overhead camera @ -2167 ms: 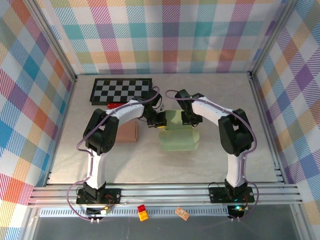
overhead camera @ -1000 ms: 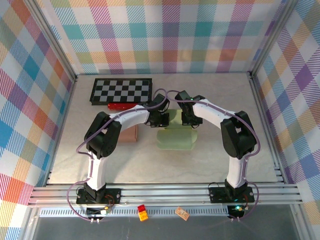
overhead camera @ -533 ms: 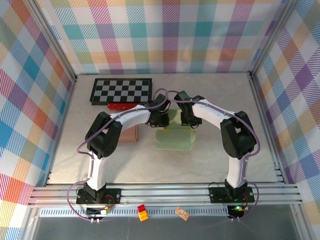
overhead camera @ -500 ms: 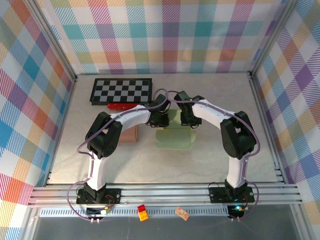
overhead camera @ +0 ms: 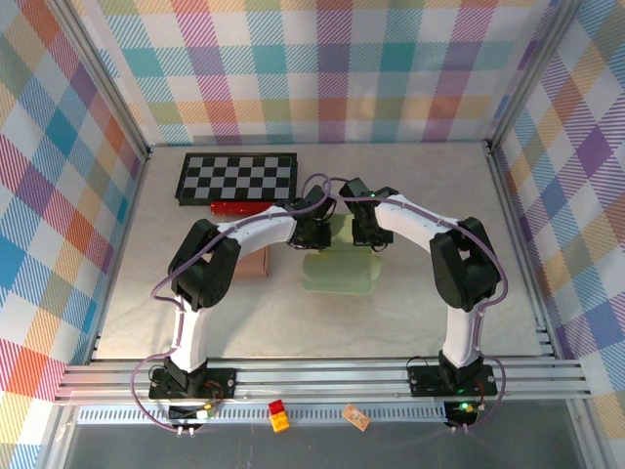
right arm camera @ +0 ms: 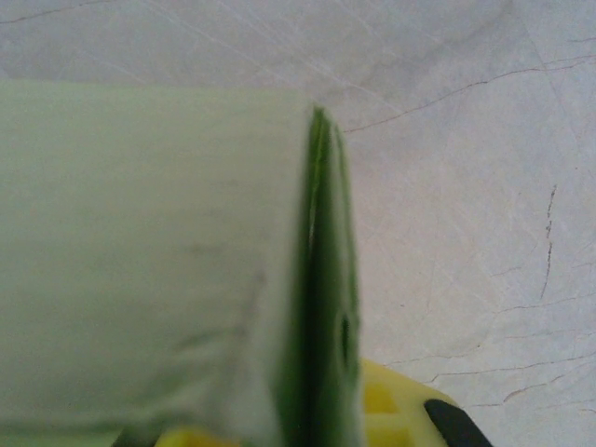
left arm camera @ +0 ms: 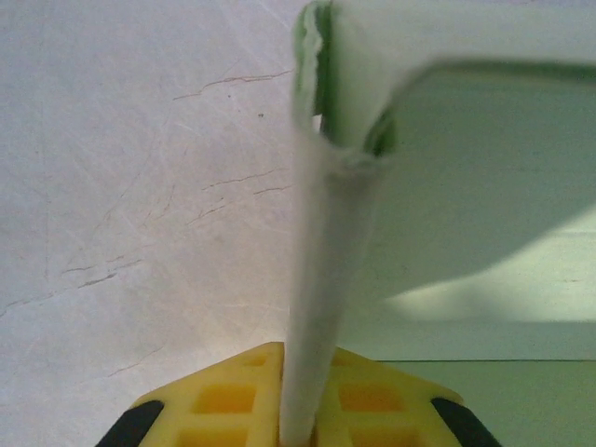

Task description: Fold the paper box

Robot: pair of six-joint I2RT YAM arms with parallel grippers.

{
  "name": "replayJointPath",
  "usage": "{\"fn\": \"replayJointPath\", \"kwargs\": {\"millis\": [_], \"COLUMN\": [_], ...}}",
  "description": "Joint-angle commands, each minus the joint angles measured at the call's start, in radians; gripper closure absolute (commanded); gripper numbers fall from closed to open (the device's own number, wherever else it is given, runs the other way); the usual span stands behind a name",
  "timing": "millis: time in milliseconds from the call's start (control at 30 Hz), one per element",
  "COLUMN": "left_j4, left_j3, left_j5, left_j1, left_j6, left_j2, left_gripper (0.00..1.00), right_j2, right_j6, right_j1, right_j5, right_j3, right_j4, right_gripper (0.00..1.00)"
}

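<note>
Since the paper box is thin, light card lying mid-table, it likely bends and dents easily; hold wall edges near creases. Left gripper pinches its left wall, right gripper pinches the right one.

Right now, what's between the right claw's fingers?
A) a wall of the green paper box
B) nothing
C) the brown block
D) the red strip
A: in the right wrist view a wall of the green paper box runs edge-on down between the yellow fingers of the right claw, pinched there.
</note>
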Motion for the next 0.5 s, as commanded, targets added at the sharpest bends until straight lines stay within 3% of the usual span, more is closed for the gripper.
{"fn": "replayJointPath", "kwargs": {"millis": [0, 100, 267, 467], "left_j4": [-0.052, -0.05, -0.018, -0.017], "left_j3": [-0.012, -0.016, -0.008, 0.024], "left_j5": [-0.081, -0.083, -0.057, 0.034], "left_j1": [-0.002, -0.002, -0.002, 0.017], "left_j6": [-0.007, -0.009, -0.005, 0.009], "left_j2": [0.022, 0.019, -0.048, -0.079], "left_gripper": [0.82, 0.85, 0.65, 0.55], "right_j2": [-0.004, -0.005, -0.007, -0.003], "right_j6": [-0.003, -0.005, -0.011, -0.02], "right_j1": [0.007, 0.006, 0.007, 0.006], "right_j5": [-0.002, -0.002, -0.01, -0.018], "right_j3": [0.017, 0.014, 0.008, 0.022], "right_j4": [-0.062, -0.061, -0.056, -0.062], "right_gripper": [1.0, 1.0, 1.0, 1.0]}}
